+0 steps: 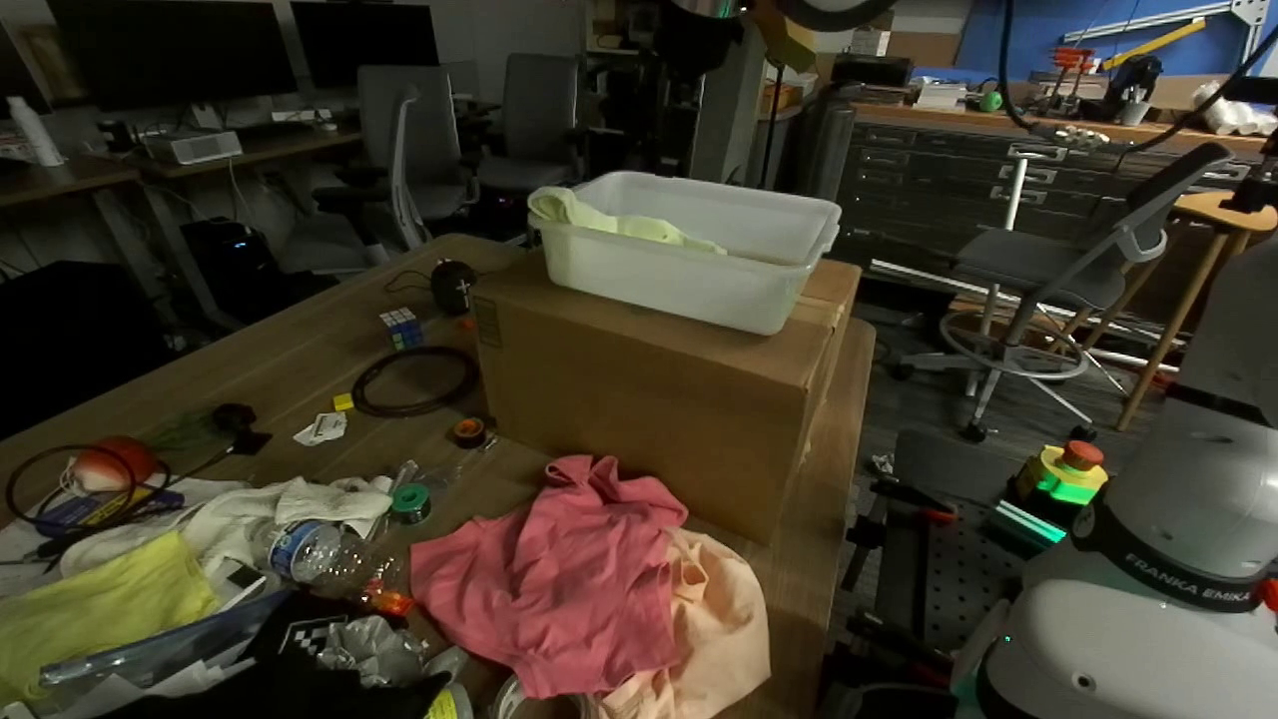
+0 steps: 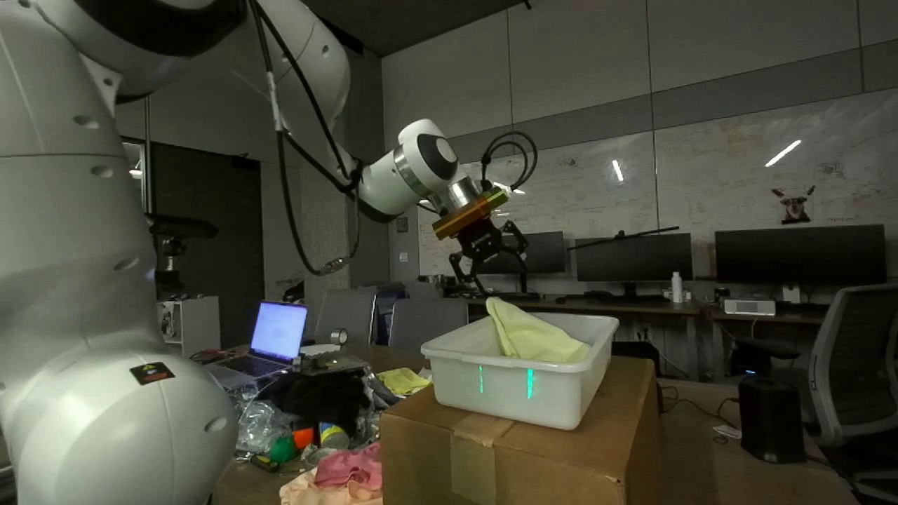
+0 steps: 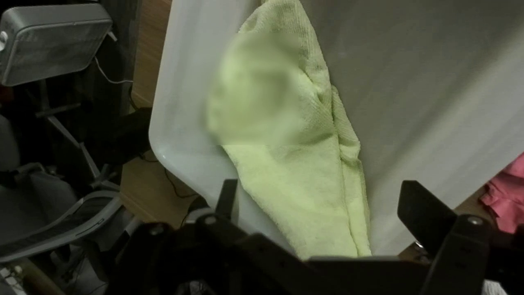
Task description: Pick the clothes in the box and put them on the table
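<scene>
A pale yellow-green cloth lies in a white plastic bin, with one end draped over the rim. In an exterior view the cloth rises to a peak above the bin. My gripper hangs tilted just above that peak, apart from it. In the wrist view the gripper is open, its fingers to either side of the cloth with nothing held. A pink cloth and a peach cloth lie on the wooden table beside the box.
The bin stands on a large cardboard box. Clutter covers the table's near side: a plastic bottle, a yellow cloth, and tape. A cable coil and puzzle cube lie farther back. A laptop stands behind.
</scene>
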